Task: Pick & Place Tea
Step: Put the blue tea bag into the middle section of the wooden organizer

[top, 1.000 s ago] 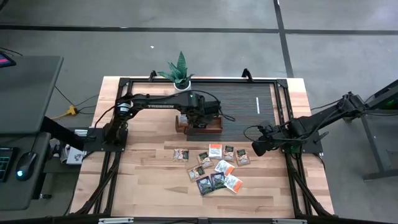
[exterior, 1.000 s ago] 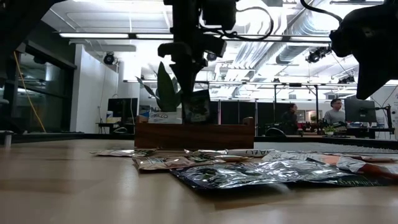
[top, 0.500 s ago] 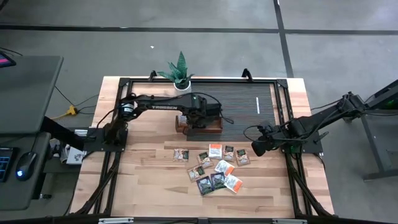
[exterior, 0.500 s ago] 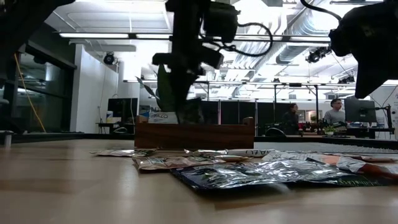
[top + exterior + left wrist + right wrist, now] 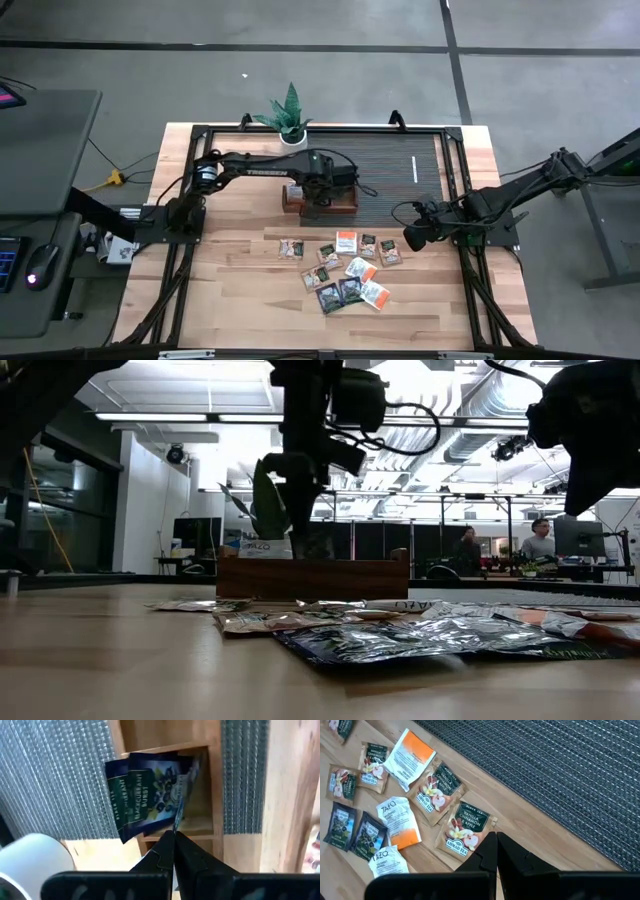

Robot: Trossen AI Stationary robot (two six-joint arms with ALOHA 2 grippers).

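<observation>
High view: left gripper [image 5: 308, 196] sits over the wooden tray [image 5: 320, 200] at the near edge of the dark mat [image 5: 400, 180], about 12 o'clock from the loose sachets [image 5: 345, 268]. Those sachets lie scattered on the table [image 5: 230, 290], roughly ten of them, orange-white and dark ones mixed. Right gripper [image 5: 412, 238] hangs just at 3 o'clock of the sachet cluster, off the mat's near right corner. Plant [image 5: 288, 115] stands at 12 o'clock of the tray, at the table's far edge.

Low view: tray [image 5: 312, 577] seen side on, left gripper [image 5: 300, 510] coming down into it from above. Sachets [image 5: 440, 635] lie flat in the foreground, a foil one nearest. Right arm [image 5: 590, 430] dark at 2 o'clock, raised off the table. People [image 5: 540, 542] stand in the room behind.

Left wrist view: fingers [image 5: 160, 855] clenched on the edge of a dark blue sachet [image 5: 150, 795], seen edge-on. It stands tilted at the middle compartment of the tray [image 5: 165, 735], with two more dark sachets [image 5: 114, 790] just behind it, overlapping. Mat [image 5: 55, 775] lies on both sides of the tray.

Right wrist view: right fingers [image 5: 490, 855] closed together, holding nothing, above the table. Vanilla cinnamon apple sachet [image 5: 465, 827] lies just ahead of the tips, more sachets [image 5: 395, 820] beyond it toward 9 and 10 o'clock, mat [image 5: 560, 775] at 1 o'clock.
</observation>
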